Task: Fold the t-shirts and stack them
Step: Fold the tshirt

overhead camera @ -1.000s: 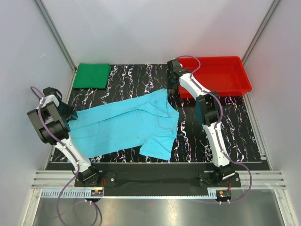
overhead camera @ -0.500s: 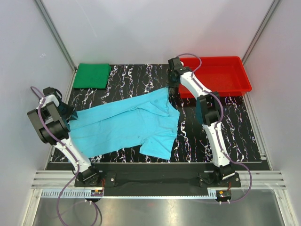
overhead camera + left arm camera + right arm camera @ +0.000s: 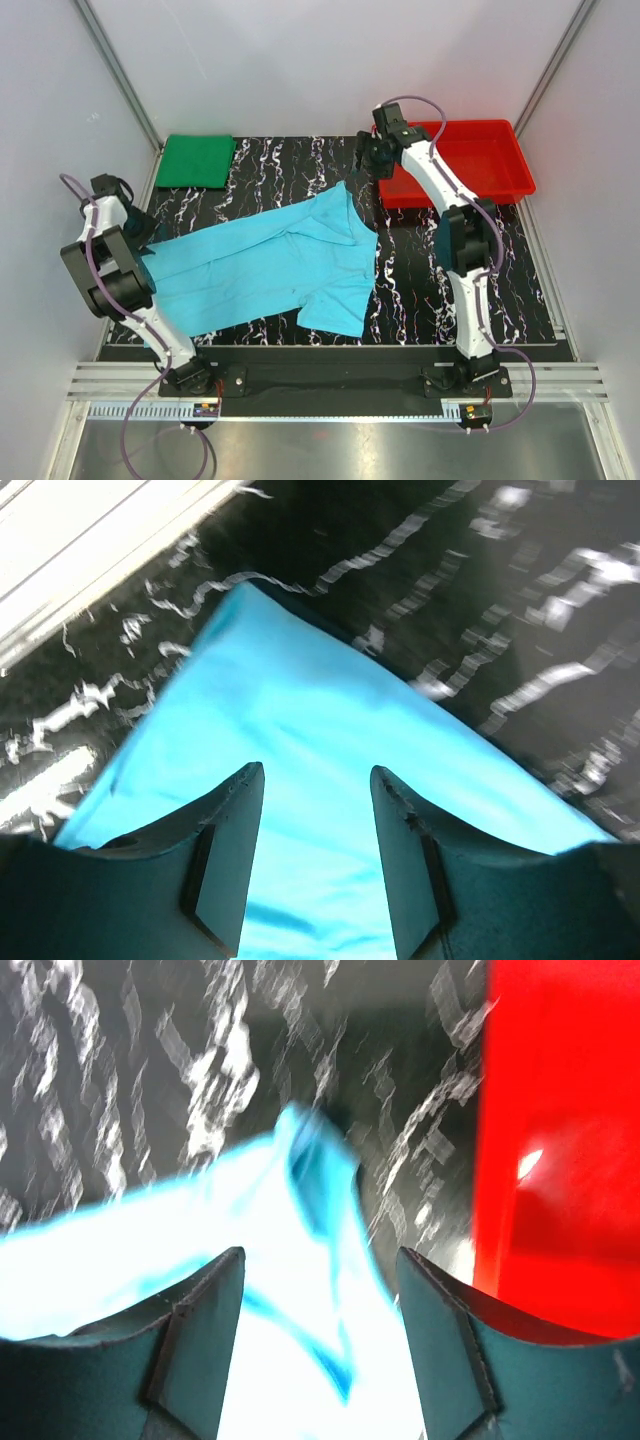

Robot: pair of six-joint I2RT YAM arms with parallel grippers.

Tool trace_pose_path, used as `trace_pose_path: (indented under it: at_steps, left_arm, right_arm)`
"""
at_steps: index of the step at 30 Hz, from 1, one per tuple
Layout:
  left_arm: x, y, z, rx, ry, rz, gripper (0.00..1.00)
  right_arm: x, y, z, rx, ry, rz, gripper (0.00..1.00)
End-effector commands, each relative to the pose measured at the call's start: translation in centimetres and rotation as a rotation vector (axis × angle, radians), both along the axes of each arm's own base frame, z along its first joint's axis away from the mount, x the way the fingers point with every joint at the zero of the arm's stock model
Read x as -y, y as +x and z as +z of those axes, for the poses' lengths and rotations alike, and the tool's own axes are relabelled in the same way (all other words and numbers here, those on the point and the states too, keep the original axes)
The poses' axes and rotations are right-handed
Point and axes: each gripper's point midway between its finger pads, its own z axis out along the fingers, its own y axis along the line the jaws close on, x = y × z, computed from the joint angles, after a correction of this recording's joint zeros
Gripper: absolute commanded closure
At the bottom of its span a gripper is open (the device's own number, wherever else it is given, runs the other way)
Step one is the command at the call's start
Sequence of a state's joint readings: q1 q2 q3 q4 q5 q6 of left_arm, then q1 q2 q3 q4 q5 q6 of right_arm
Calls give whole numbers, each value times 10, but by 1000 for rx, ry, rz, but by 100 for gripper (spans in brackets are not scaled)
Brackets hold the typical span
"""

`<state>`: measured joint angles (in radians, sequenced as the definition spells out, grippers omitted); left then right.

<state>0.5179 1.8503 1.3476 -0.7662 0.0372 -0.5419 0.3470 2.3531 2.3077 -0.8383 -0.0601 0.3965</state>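
The light blue t-shirt [image 3: 270,265] lies spread and rumpled across the dark marbled worktop [image 3: 290,160], with a sleeve pointing toward the near edge. The left pincer [image 3: 315,780] stands parted over the shirt's left corner, grasping nothing (cloth lies flat beneath its fingers). The right pincer [image 3: 320,1260] is likewise parted above the shirt's far right corner, beside the red tray [image 3: 490,165]. The dark green t-shirt [image 3: 197,160] sits folded at the worktop's far left corner.

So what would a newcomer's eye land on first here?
The light blue t-shirt sprawled unfolded across the middle of the black marbled mat. Next, the red tray at the far right and the dark green t-shirt, folded, at the far left corner.
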Motion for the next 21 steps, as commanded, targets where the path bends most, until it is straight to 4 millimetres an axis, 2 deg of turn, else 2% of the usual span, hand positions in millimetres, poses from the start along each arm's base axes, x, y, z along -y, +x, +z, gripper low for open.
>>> trace_pose_path:
  at_steps: [1,2,4,5,6,7,10,11,12,13,14,17,18,19,20,21]
  left_arm:
    - [11,11,39,92,35,-16,48]
    - [16,11,41,101,25,-21,48]
    - [36,19,49,146,4,-69,50]
    - [47,20,48,152,-12,-92,51]
    - [58,24,53,185,-18,-120,52]
    - [78,29,52,194,-30,-172,52]
    - [112,29,34,186,-94,-230,58]
    - [118,29,31,186,-114,-241,60]
    - [124,31,27,193,-142,-254,62]
    - [128,30,24,189,-158,-258,63]
    - [131,27,21,181,-176,-265,65]
    - [139,25,23,192,-204,-310,69]
    - [147,27,30,222,-207,-344,69]
    - [153,28,31,235,-214,-367,67]
    - [159,27,32,241,-224,-385,65]
    - [166,26,35,256,-239,-406,64]
  right_arm:
    - [-30,-47,29,-18,151,160,31]
    - [-28,-60,9,-62,140,166,30]
    - [-34,-70,16,-51,176,204,32]
    - [-33,-78,7,-81,179,208,34]
    - [-32,-82,4,-93,180,208,41]
    - [-32,-85,4,-93,180,210,45]
    - [-32,-83,-8,-95,171,212,56]
    - [-35,-78,-4,-78,178,221,56]
    - [-39,-71,-2,-54,185,229,56]
    - [-43,-69,-12,-73,197,239,52]
    - [-49,-63,-5,-64,219,248,52]
    - [-53,-90,-23,-185,220,276,49]
    - [-65,-97,-20,-156,227,319,48]
    - [-69,-101,-10,-112,227,348,46]
    - [-72,-109,-18,-110,216,388,41]
    - [-78,-110,-15,-96,228,416,40]
